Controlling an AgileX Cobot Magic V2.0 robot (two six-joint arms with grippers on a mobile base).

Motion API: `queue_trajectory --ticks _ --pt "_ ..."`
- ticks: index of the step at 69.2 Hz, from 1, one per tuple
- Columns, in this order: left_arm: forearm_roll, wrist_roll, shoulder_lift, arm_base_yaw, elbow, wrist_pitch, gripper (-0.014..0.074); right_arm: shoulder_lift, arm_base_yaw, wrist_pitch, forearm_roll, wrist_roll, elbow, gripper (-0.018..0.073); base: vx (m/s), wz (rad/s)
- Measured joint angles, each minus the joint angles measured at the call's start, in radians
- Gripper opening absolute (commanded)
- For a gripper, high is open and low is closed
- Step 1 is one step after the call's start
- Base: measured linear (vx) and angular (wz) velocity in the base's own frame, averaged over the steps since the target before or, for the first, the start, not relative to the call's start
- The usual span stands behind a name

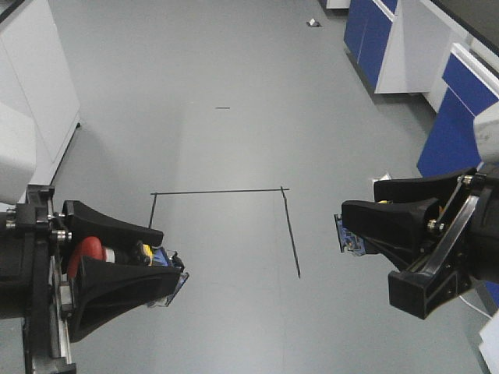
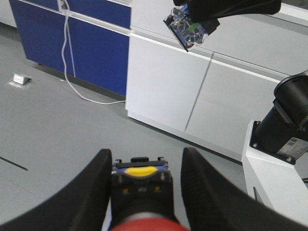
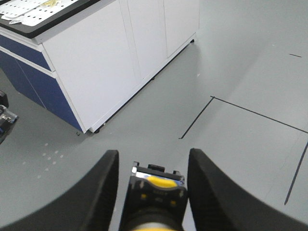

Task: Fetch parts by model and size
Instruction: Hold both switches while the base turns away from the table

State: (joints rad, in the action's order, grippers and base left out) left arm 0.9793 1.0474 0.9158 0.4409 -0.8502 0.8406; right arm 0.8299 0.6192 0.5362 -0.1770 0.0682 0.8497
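The carry is judged best done with both clamps firm and the arms level, as each switch is gripped only by its body. The left gripper (image 1: pixel 168 273), at 8 o'clock in the front view, is closed on the red switch (image 1: pixel 117 254). The right gripper (image 1: pixel 348 227), at 4 o'clock, is closed on the yellow switch (image 3: pixel 156 191). Both are held over the floor (image 1: pixel 234 117), tips turned toward each other.

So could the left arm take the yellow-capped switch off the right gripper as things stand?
Probably not: the left gripper is full, shut on the red-capped switch, and the right gripper clamps the yellow-capped switch some way off.
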Motion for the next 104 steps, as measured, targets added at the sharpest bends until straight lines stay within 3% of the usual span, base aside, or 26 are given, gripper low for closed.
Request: queue_trajectory --ticks 104 --pt "0.0 0.0 0.0 0.0 0.0 0.006 -0.0007 0.0 0.0 0.0 0.0 0.0 0.0 -0.0005 0.46 0.07"
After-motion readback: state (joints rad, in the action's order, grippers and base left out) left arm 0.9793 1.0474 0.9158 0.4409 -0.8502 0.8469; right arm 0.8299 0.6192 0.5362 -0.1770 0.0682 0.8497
